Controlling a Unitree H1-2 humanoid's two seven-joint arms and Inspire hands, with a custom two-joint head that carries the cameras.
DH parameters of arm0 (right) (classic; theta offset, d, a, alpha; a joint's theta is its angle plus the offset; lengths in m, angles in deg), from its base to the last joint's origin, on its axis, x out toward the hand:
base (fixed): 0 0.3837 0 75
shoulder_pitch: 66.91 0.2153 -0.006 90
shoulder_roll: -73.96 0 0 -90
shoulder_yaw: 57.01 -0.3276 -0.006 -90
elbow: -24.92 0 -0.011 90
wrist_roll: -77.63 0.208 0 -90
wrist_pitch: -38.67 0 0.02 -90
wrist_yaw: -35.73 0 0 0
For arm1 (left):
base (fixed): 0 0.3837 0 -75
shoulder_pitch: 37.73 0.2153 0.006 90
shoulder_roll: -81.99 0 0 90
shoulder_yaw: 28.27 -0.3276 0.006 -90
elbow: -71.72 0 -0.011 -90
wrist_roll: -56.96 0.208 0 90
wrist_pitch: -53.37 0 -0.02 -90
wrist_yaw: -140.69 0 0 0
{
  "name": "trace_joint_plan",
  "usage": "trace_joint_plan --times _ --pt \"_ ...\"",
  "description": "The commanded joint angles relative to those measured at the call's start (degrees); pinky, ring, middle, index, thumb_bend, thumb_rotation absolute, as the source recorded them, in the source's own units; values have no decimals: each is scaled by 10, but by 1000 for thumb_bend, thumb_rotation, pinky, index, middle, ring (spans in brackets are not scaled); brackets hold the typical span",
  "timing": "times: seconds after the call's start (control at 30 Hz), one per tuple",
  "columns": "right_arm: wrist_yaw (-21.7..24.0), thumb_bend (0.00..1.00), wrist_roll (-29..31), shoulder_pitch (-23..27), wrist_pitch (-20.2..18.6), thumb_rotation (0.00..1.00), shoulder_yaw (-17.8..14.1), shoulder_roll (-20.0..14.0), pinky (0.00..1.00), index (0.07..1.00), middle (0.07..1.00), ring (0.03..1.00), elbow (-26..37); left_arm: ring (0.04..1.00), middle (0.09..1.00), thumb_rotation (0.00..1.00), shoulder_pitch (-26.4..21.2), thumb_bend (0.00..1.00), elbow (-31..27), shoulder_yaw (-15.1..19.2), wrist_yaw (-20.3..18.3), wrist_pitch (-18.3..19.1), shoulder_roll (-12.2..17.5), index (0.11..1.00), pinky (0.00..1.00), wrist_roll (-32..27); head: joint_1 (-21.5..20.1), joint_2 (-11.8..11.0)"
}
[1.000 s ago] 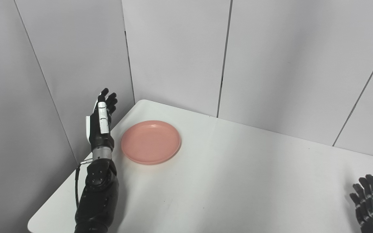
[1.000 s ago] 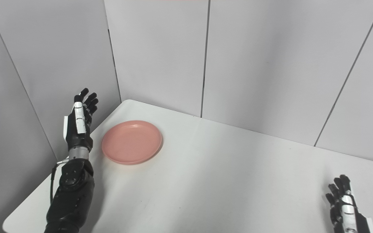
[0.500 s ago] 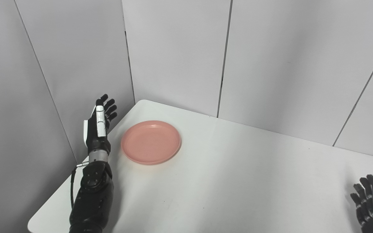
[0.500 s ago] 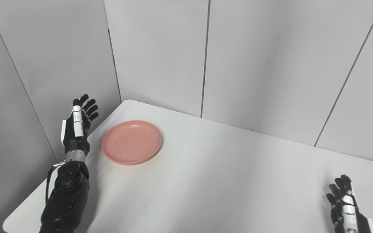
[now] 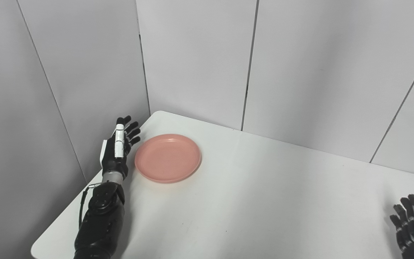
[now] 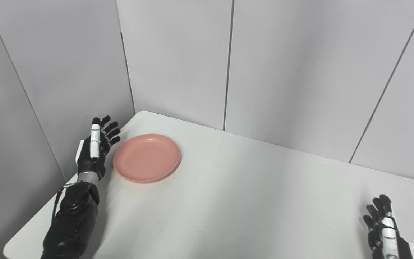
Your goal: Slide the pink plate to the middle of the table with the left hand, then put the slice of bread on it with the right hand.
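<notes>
At the far left corner of the table [image 5: 264, 201], we find the pink plate [image 5: 168, 158] lying flat, well apart from the middle where the task wants it. Our left hand [image 5: 118, 150] stands edge-up just beside the plate's left rim, released and holding nothing, its fingers [image 5: 132, 128] spread and pointing toward the far wall; we cannot tell whether it touches the rim. Our right hand [image 5: 413, 228] waits at the near right edge, likewise released and empty. The slice of bread is not clearly in view; only a small tan sliver shows at the right eye view's bottom right corner. We judge the slide not yet begun. Several faults could follow from here: a push set too high on the rim may tip or flip the shallow plate; an off-centre push may spin it rather than move it straight; excess force may send it past the middle.
</notes>
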Motion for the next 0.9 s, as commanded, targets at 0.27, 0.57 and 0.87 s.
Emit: trace_joint_plan --times 0.27,0.57,0.87 --pt "2 576 7 18 22 916 -6 -7 1000 1000 1000 1000 15 862 855 1000 -26 717 6 -12 -11 1 23 871 873 8 -1 1" --pt "2 568 4 17 24 931 -6 -8 1000 1000 1000 1000 16 876 867 1000 -27 719 8 -29 -30 3 22 866 897 10 -2 3" --pt "-4 581 1 17 18 924 -8 -7 1000 1000 1000 1000 20 870 864 1000 -40 718 21 -57 -42 5 14 872 898 20 -4 4"
